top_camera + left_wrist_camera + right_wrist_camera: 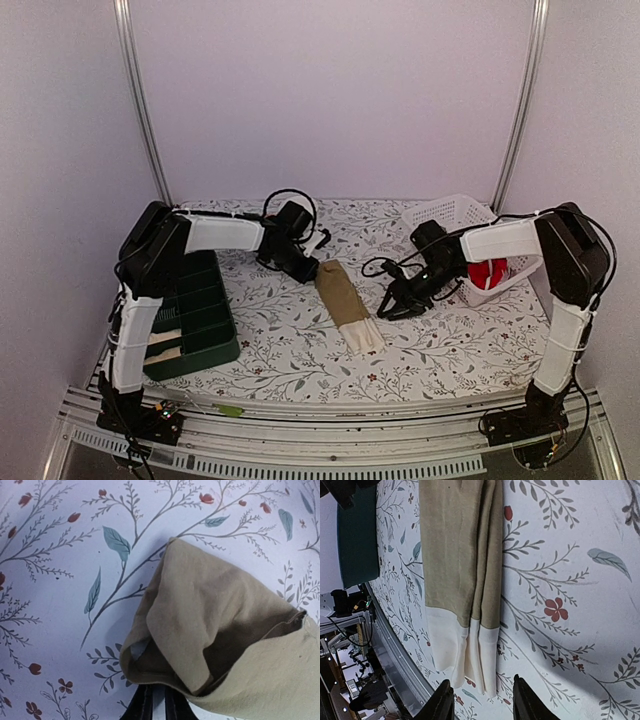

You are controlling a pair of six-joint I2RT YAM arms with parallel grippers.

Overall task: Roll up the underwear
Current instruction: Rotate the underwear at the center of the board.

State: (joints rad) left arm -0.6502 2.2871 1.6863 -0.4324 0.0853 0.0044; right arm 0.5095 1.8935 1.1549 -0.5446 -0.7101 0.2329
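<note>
One khaki underwear [345,300], folded long: left gripper [154,706] pinches its far end; right gripper [482,702], open and empty, should steady the cream waistband [465,650].

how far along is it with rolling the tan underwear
Done: the tan underwear lies folded into a long narrow strip on the table. In hand: the left jaws look shut on its far end, which is lifted and curling over; the right jaws stand open by the cream waistband end. Left: no roll is formed yet, and a red piece sits in the white basket.
</note>
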